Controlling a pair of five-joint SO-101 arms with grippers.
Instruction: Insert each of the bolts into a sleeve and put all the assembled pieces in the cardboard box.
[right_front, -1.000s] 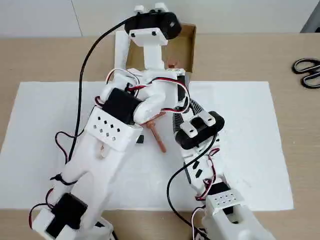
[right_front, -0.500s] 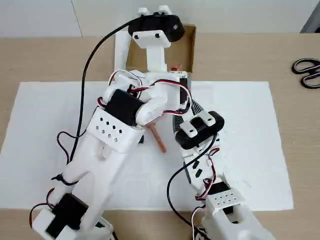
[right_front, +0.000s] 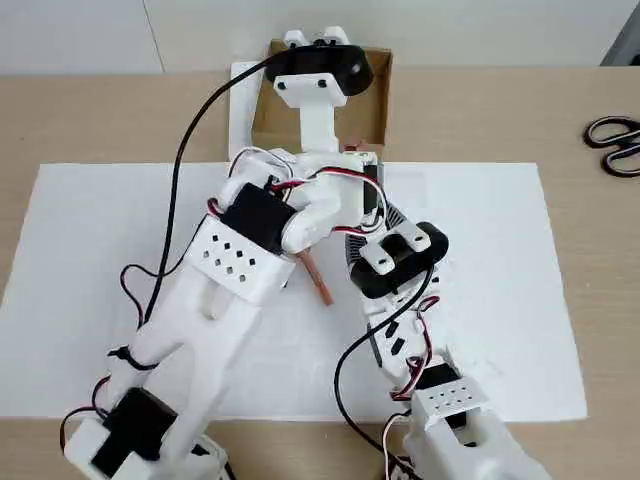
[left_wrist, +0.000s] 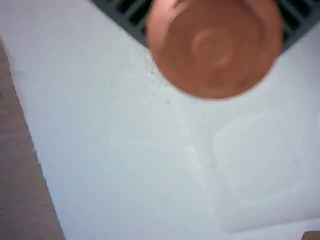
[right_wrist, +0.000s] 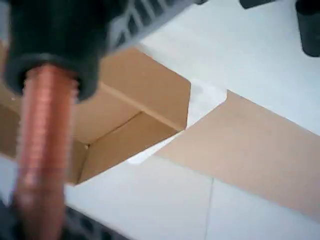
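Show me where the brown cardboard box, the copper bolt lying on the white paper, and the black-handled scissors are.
brown cardboard box (right_front: 368, 100), high view, bare interior, right side.
copper bolt (right_front: 316, 278), high view, mid-shaft.
black-handled scissors (right_front: 612, 147), high view, on the handles.

The box (right_front: 372, 100) is sitting top centre behind the sheet (right_front: 90, 260), a bolt (right_front: 318, 278) is showing mid-frame over it, and scissors (right_front: 612, 145) are lying upper right.

Ahead of right pincer (right_wrist: 50, 60): open brown cardboard box (right_wrist: 145, 95).
In the way: other white robot arm (right_front: 318, 115), across box.
Beside pincer: bare white paper (right_wrist: 260, 50).
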